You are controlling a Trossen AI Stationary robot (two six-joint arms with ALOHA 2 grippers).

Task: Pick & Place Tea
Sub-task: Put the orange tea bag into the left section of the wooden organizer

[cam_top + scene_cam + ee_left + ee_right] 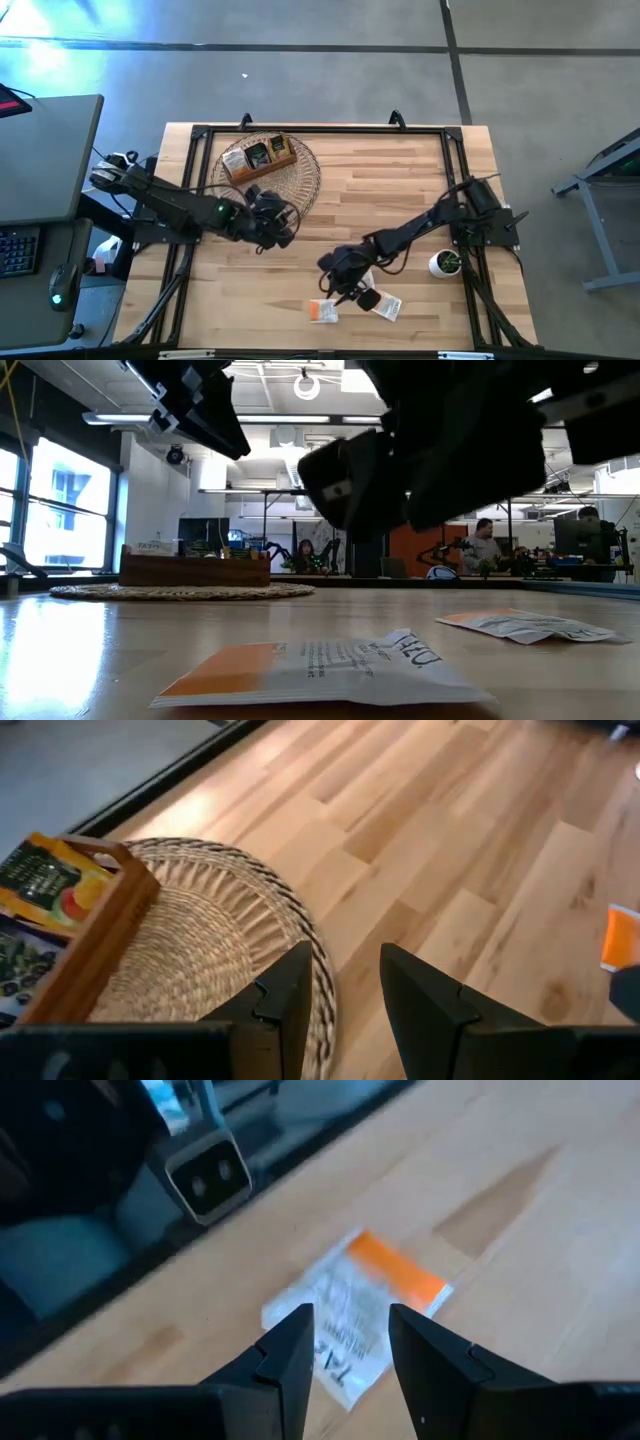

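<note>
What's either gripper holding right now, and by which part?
Nothing. The right gripper hovers open above a white-and-orange tea sachet, not touching it. The left gripper is open and empty by the woven mat.

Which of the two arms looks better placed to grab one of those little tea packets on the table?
The right one, probably. The right gripper hovers open over the white-and-orange tea sachets near the table's front edge, one directly ahead of its fingers. The left gripper sits by the woven mat, away from them.

wooden box on woven mat, sachets near front edge
</note>
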